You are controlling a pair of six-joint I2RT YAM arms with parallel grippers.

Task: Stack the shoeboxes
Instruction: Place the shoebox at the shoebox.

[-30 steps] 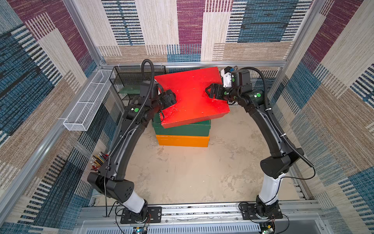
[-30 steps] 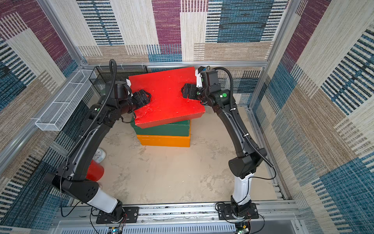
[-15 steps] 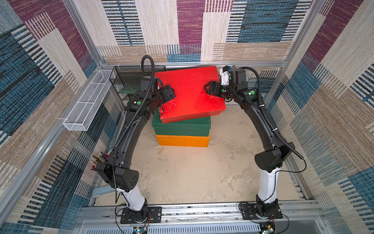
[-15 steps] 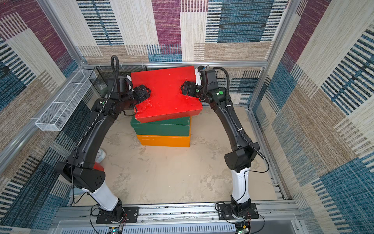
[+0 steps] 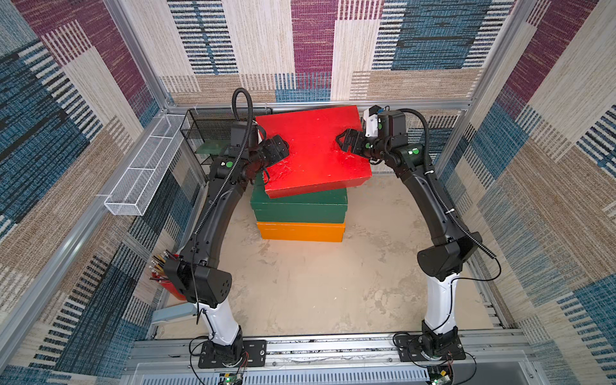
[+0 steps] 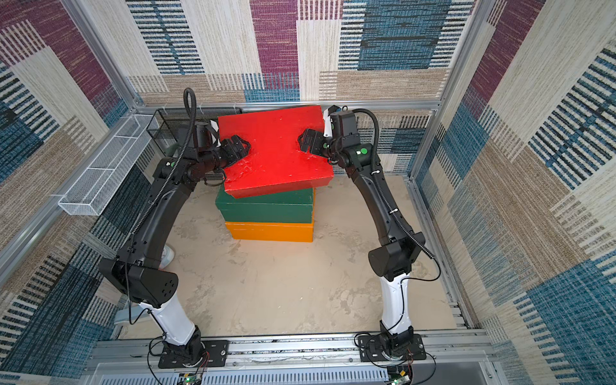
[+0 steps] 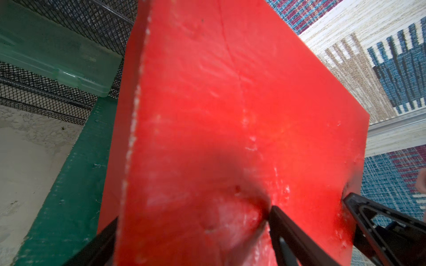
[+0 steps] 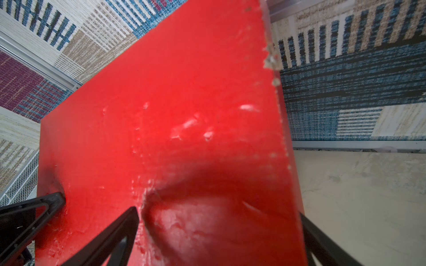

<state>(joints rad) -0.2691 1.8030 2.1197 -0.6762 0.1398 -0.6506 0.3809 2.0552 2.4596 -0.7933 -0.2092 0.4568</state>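
In both top views the shoeboxes form one pile at 12 o'clock on the desk (image 5: 316,286): the orange shoebox (image 5: 300,232) at the bottom, the green shoebox (image 5: 298,208) on it, and the red shoebox (image 5: 315,151) on top, but turned a little, so its corner at 4 o'clock hangs out past the green one. The left claw (image 5: 283,150) sits at the 9 o'clock end of the red shoebox, the right claw (image 5: 342,141) at the 3 o'clock end. In the left wrist view the claw is spread wide around this end, one of its fingers (image 7: 276,221) with the tip in a dent of the lid, the other against the side wall, so it has hold of the red shoebox (image 7: 219,115); how hard it presses I cannot tell. The right wrist view shows the same: wide jaws, one of the fingers (image 8: 115,230) at a dent, the other beyond the far edge. I judge the danger is in the letting go: if one claw opens first, or drags on the soft lid, the crooked box can turn more and slide off the pile.
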